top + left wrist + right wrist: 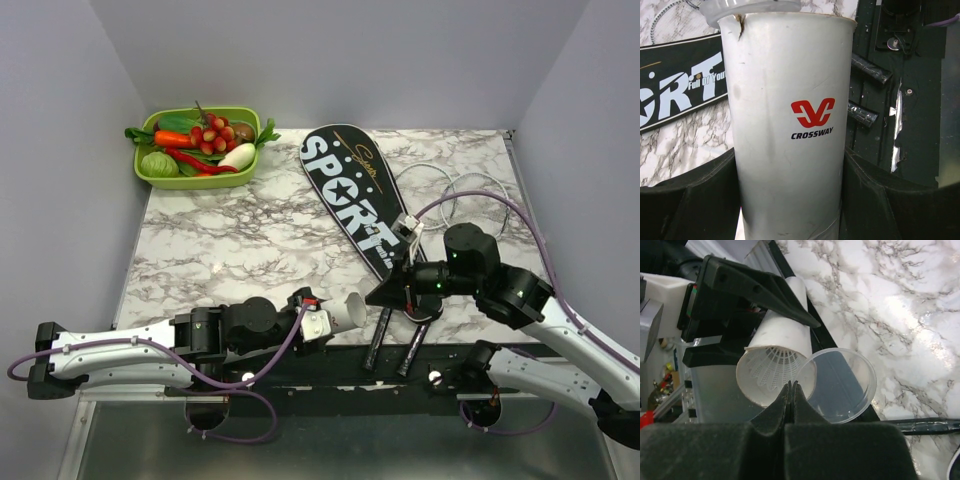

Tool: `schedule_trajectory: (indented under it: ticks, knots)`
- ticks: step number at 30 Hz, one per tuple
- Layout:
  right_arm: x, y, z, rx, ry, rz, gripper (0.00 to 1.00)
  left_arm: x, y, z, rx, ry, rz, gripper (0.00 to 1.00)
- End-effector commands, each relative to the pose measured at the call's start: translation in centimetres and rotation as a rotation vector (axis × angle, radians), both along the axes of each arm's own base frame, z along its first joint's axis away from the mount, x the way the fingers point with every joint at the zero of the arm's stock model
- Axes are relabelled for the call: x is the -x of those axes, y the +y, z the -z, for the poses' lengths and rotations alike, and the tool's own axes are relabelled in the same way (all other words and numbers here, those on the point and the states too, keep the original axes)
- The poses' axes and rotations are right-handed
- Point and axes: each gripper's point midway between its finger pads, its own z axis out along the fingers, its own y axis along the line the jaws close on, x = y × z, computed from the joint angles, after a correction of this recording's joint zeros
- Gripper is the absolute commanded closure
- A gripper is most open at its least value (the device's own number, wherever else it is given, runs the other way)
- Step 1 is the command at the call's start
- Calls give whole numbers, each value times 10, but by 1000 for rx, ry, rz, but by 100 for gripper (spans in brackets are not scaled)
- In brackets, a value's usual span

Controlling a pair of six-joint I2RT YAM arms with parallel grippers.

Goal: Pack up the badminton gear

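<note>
Right wrist: our right gripper pinches the clear lid off-centre of the white tube (left gripper clamping it); pushing now may pop the lid loose.

White tube (open, shuttlecock inside) points at rackets; black SPORT bag lies flat.

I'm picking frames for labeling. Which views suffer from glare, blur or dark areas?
Top external: evenly lit and sharp, no strong glare. Left wrist: the white tube fills the frame, its logo crisp, jaws dark at the bottom. Right wrist: strong glare on the marble table at right; near jaws blurred, clear lid sharp.
</note>
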Motion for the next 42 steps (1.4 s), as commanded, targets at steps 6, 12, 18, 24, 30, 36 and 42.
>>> schedule_trajectory:
  ticks: [6,12,18,24,30,36,42]
  knots:
    - [30,14,-22,-133,-4,-118,99,-2,0,-9,49,43,-45,100]
    - [38,21,-25,-154,-2,-143,99,-5,1,-10,53,38,-64,100]
    - [41,29,-19,-146,0,-156,99,-5,1,-13,70,39,-71,100]
    - [39,34,-14,-139,-2,-155,99,-4,3,-18,92,39,-65,100]
    - [34,38,-12,-145,-16,-139,99,-2,1,-17,90,41,-48,100]
    - [33,37,-18,-170,-35,-127,99,-1,1,-18,89,41,-45,100]
    - [33,34,-24,-198,-50,-113,99,-1,1,-17,89,41,-43,100]
